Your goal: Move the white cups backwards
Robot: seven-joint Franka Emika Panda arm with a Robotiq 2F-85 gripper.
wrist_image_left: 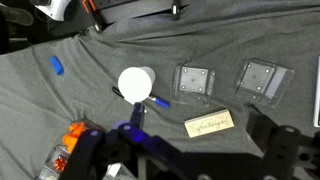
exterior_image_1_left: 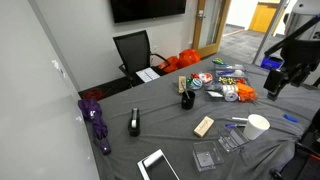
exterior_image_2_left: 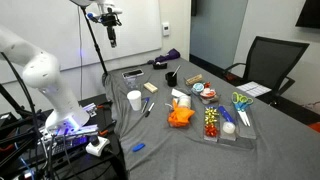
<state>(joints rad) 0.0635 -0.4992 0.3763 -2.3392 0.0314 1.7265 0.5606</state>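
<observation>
Centrally, white cup (wrist_image_left: 136,82) near illegibly-lettered block (wrist_image_left: 209,124)

Gray cloth-covered table (exterior_image_1_left: 160,110), pretty cluttered. A white cup (wrist_image_left: 136,82) stands upright near one edge, with two clear plastic cases (wrist_image_left: 195,81) and a small wooden block (wrist_image_left: 209,124) close by, and a blue marker (wrist_image_left: 58,66) off on its own. Farther along there's a black mug (exterior_image_1_left: 187,98), a purple umbrella (exterior_image_1_left: 96,118), a tablet (exterior_image_1_left: 157,165) lying flat, and an orange bundle (exterior_image_2_left: 180,115).
</observation>
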